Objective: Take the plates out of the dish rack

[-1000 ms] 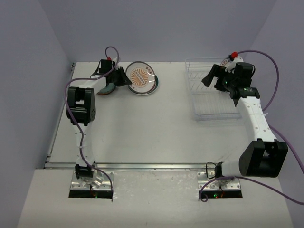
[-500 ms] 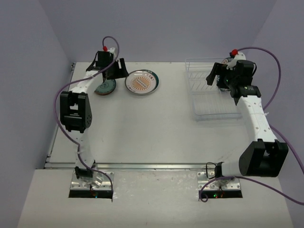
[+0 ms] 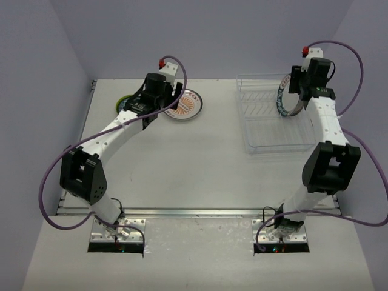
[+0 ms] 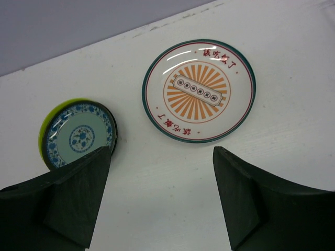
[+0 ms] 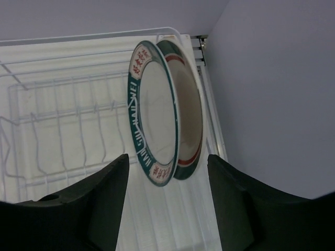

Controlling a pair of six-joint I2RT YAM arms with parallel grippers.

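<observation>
Two plates are standing on edge, pressed face to back, at the right end of the dish rack (image 5: pixel 63 130). The front plate (image 5: pixel 154 112), dark green rim lettered in red, is hiding most of the rear plate (image 5: pixel 191 115). The right gripper (image 5: pixel 167 159) is facing both, its jaws not yet around them.

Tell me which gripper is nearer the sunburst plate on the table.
Left. The left gripper hangs right by the sunburst plate; the right gripper is across the table at the dish rack, facing two upright plates.

White table (image 3: pixel 200 163) between lavender walls (image 3: pixel 212 36) (plain, matte), perhaps a metal strip (image 3: pixel 182 212) along its near edge
</observation>
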